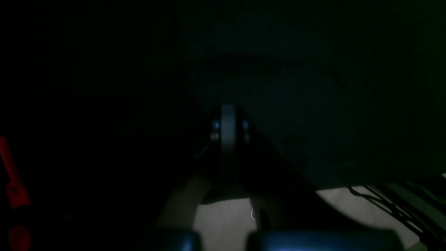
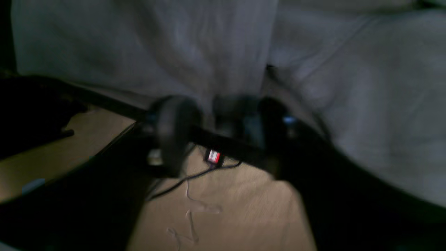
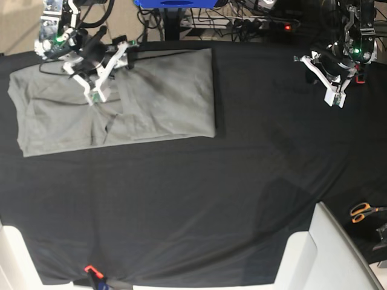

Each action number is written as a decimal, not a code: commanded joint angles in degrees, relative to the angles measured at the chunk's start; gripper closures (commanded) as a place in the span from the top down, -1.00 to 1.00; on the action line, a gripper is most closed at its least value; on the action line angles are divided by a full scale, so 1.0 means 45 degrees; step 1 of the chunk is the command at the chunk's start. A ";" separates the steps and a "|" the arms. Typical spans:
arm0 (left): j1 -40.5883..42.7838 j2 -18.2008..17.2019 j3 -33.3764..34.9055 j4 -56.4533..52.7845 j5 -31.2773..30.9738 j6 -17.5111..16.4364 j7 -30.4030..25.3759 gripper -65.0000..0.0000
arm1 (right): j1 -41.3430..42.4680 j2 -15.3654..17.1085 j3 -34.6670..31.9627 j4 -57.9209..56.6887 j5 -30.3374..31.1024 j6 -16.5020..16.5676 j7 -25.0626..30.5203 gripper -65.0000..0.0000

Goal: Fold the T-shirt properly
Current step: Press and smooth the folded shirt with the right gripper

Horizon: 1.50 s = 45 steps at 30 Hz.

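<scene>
The grey T-shirt (image 3: pixel 121 103) lies partly folded on the black table cloth (image 3: pixel 211 199) at the far left, its right edge straight. It fills the top of the right wrist view (image 2: pixel 174 45), wrinkled. My right gripper (image 3: pixel 95 96) is over the shirt's upper middle. In the right wrist view it (image 2: pixel 226 129) is blurred with its jaws apart, and a ridge of cloth runs down toward them. My left gripper (image 3: pixel 334 99) hovers over bare black cloth at the far right, away from the shirt. In the very dark left wrist view it (image 1: pixel 228 115) looks shut and empty.
Orange-handled scissors (image 3: pixel 364 211) lie off the cloth at the right. A white panel (image 3: pixel 314 254) sits at the near right and another at the near left corner. Cables and a power strip (image 3: pixel 266 24) run behind the table. A red clip (image 3: pixel 91 269) is at the front edge.
</scene>
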 commanded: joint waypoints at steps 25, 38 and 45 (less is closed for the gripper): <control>0.0302 0.0101 -0.0104 0.0244 -0.0048 0.0011 -0.0197 -1.00 | 0.5861 0.1060 -0.2397 -0.6641 0.0142 -0.0700 0.3771 0.15; 0.0283 0.0101 -0.0065 0.0127 -0.0048 0.0011 -0.0197 -1.00 | 0.5822 0.1060 -0.2241 -0.6485 0.0142 -0.0739 0.3966 -0.97; 0.0263 0.0101 -0.0065 0.0127 -0.0048 0.0011 -0.0197 -1.00 | 0.5803 0.1041 -0.1499 -0.6114 0.0103 -0.0778 0.3888 -0.96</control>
